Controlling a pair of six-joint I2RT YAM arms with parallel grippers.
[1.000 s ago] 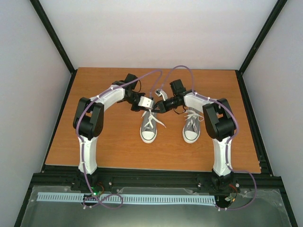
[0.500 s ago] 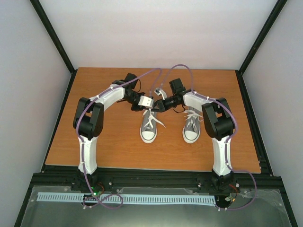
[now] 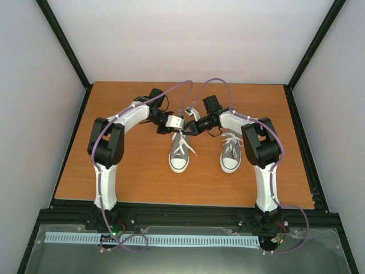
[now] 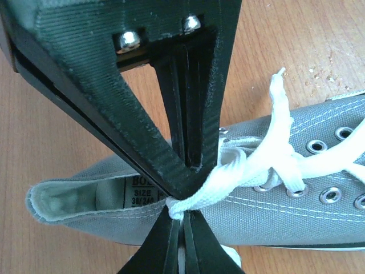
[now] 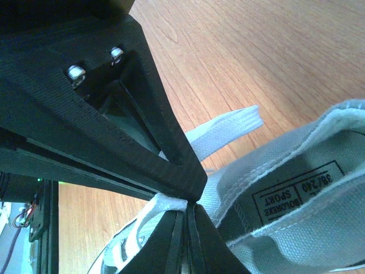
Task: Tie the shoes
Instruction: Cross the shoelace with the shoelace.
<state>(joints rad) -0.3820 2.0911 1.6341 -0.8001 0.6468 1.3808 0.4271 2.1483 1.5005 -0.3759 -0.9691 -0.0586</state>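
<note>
Two grey sneakers stand toes toward me on the wooden table. Both grippers meet over the heel end of the left shoe (image 3: 179, 153). My left gripper (image 3: 181, 124) is shut on a white lace (image 4: 228, 180) of that shoe (image 4: 256, 217), pinching it at the ankle opening (image 4: 178, 207). My right gripper (image 3: 191, 127) is shut on another white lace (image 5: 171, 201) of the same shoe (image 5: 296, 194), with a free lace end (image 5: 228, 130) sticking out beyond the fingers. The right shoe (image 3: 231, 149) stands apart, its laces loose.
The wooden table (image 3: 125, 171) is bordered by black frame rails and white walls. Purple cables arc over both arms. The right arm's elbow (image 3: 259, 142) hangs beside the right shoe.
Both grippers have closed on the laces over the left shoe. The right gripper and forearm have shifted slightly left and toward the back.
</note>
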